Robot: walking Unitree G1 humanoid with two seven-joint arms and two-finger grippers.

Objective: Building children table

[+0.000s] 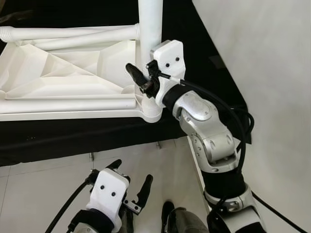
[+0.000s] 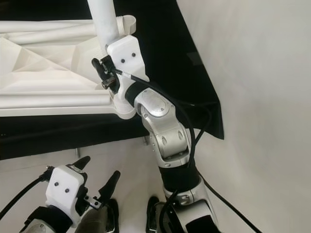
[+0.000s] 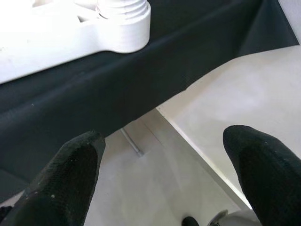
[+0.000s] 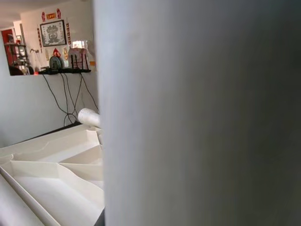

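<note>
A white plastic tabletop (image 1: 58, 82) lies upside down on a black-covered surface (image 1: 73, 131). One white table leg (image 1: 149, 24) stands upright in its near right corner socket (image 1: 151, 109). My right gripper (image 1: 146, 73) is at the base of that leg, closed around it; one black finger (image 1: 134, 73) shows to the leg's left, the other is hidden. The right wrist view has the leg (image 4: 197, 113) pressed close. Two more legs (image 1: 73, 33) lie along the tabletop's far edge. My left gripper (image 1: 131, 182) hangs at about table-top height in front of the table, open and empty, its fingers (image 3: 70, 179) wide apart.
The black cloth drops over the front edge to a pale tiled floor (image 1: 48, 184). A white wall (image 1: 272, 73) rises on the right, close to the right arm. My feet (image 1: 167, 213) stand just before the surface's edge.
</note>
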